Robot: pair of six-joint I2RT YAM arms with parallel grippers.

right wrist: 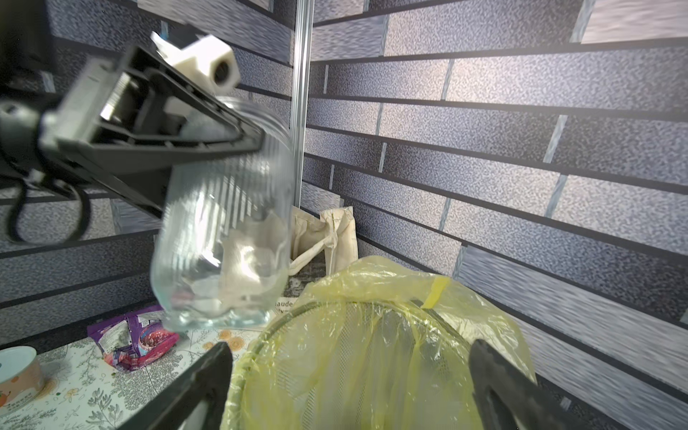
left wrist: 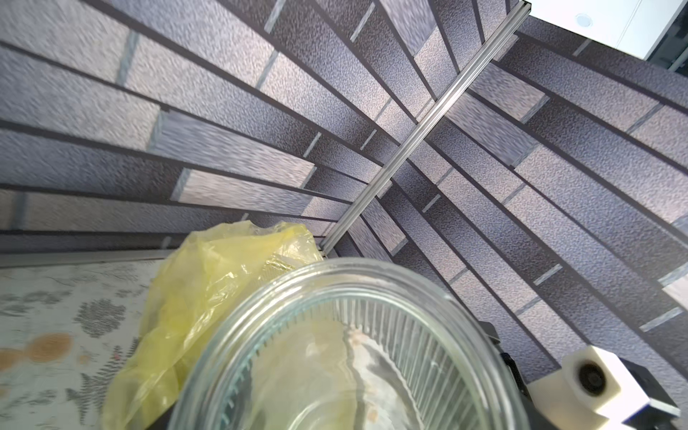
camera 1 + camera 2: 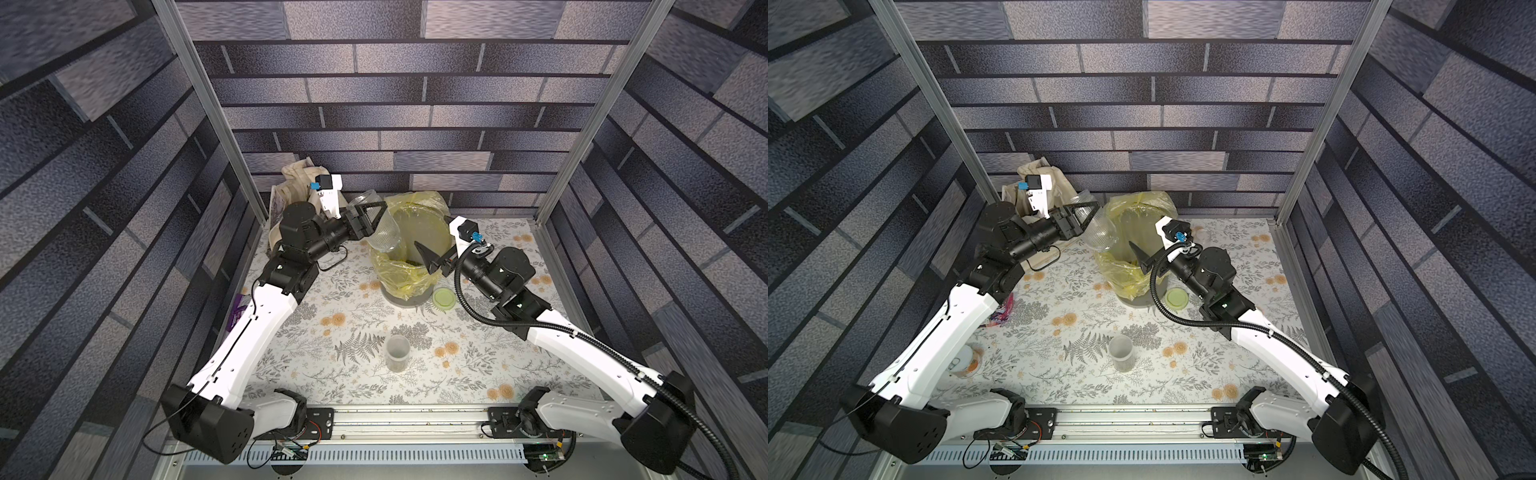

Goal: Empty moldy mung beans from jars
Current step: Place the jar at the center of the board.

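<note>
My left gripper [image 3: 376, 220] [image 3: 1090, 216] is shut on a wide ribbed clear jar [image 3: 384, 230] [image 3: 1100, 235] [image 2: 353, 353] [image 1: 223, 238]. The jar hangs tilted above the left rim of the grey bin lined with a yellow bag [image 3: 409, 297] [image 3: 1133, 299] [image 1: 260, 335], and it looks empty. Over the bin's front right side my right gripper [image 3: 434, 237] [image 3: 1148, 237] [image 1: 350, 348] stands open and holds nothing. A slim clear jar [image 3: 397, 353] [image 3: 1121, 353] stands upright mid-table and looks empty. A lime-green lid [image 3: 444, 299] [image 3: 1177, 300] lies right of the bin.
A beige cloth bag [image 3: 299, 178] [image 1: 324, 231] sits in the back left corner. A purple snack packet [image 3: 1003, 311] [image 1: 134, 335] and a tin can [image 3: 965, 361] [image 1: 16, 368] lie along the left edge, under the left arm. Brick-patterned walls enclose the table.
</note>
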